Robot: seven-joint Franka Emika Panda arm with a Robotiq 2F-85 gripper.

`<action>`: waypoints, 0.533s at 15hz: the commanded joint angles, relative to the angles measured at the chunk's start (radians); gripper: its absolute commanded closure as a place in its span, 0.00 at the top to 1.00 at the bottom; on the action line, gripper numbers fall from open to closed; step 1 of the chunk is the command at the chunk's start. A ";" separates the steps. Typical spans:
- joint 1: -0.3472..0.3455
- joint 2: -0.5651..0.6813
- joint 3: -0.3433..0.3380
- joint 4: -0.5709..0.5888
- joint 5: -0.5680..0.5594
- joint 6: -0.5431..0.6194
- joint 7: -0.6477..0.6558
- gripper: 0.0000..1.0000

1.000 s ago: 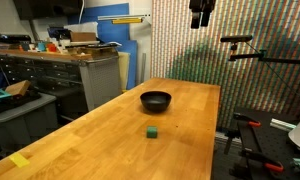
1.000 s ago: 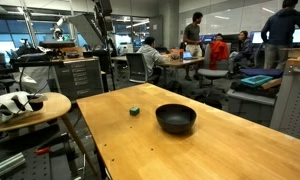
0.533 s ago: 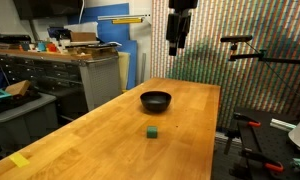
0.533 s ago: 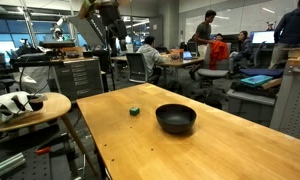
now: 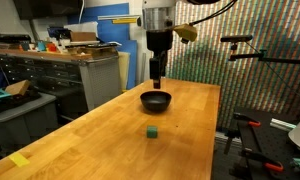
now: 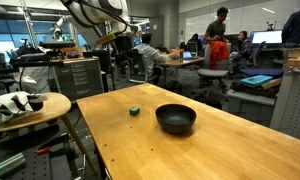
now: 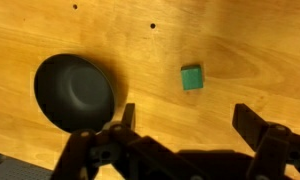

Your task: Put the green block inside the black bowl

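Note:
The green block (image 5: pixel 150 132) is a small dark-green cube lying on the wooden table (image 5: pixel 110 140), nearer the camera than the black bowl (image 5: pixel 156 100). Both also show in an exterior view, block (image 6: pixel 134 111) and bowl (image 6: pixel 176 118). My gripper (image 5: pixel 156 80) hangs fingers down, well above the table near the green block. In the wrist view the gripper (image 7: pixel 190 125) is open and empty, with the block (image 7: pixel 192 77) ahead between the fingers and the empty bowl (image 7: pixel 75 92) to the left.
A yellow tape mark (image 5: pixel 20 160) sits at the table's near corner. Grey cabinets (image 5: pixel 60 70) stand beside the table. A round side table (image 6: pixel 30 108) with a white object stands close by. People sit at desks in the background (image 6: pixel 205 50).
The arm has swung down and across from the upper edge of the view to above the table near the green block. Block and bowl have not moved.

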 commanded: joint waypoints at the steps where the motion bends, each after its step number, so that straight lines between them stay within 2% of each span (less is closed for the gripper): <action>1: 0.034 0.125 -0.050 0.079 -0.032 0.024 -0.053 1.00; 8: 0.065 0.289 -0.099 0.139 0.005 0.078 -0.111 1.00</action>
